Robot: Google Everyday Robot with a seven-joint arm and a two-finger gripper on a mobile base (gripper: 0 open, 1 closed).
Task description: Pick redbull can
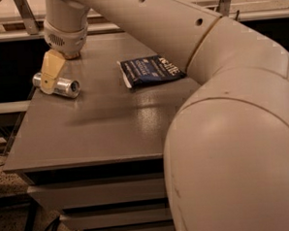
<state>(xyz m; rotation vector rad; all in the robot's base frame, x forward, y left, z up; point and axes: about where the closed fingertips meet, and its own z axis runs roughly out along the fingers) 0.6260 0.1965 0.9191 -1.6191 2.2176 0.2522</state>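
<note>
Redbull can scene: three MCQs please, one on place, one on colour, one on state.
1. Where on the table is the redbull can? A near its left edge; B centre; C front right corner.
2. The packet is: A red; B dark blue; C green.
3. The redbull can is: A upright; B lying on its side; C lifted off the table.

Answers:
1. A: it lies by the left edge, with the end effector directly over it.
2. B: the wrapper is dark blue with white print.
3. B: its round end faces sideways and its body rests on the table.
</note>
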